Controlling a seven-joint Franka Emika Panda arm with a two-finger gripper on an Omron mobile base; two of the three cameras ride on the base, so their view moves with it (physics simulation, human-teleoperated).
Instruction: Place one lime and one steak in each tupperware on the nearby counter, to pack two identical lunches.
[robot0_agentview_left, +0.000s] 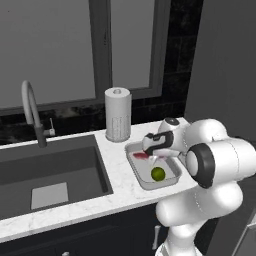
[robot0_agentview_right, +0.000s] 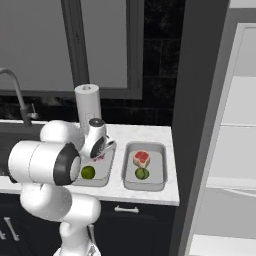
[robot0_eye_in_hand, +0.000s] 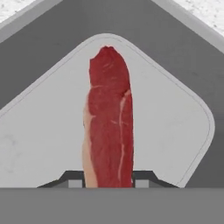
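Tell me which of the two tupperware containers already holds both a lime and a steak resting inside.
The right tupperware, nearer the fridge: a steak and a lime lie in it. The left tupperware holds a lime, while the gripper holds its steak above it.

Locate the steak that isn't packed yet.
In the hand view the steak hangs between the jaws, over the left tupperware holding one lime, near the paper towel roll.

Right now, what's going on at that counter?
The gripper is shut on a steak, holding it over the left tupperware, which already has a lime in it. The right tupperware on the counter already holds a steak and a lime.
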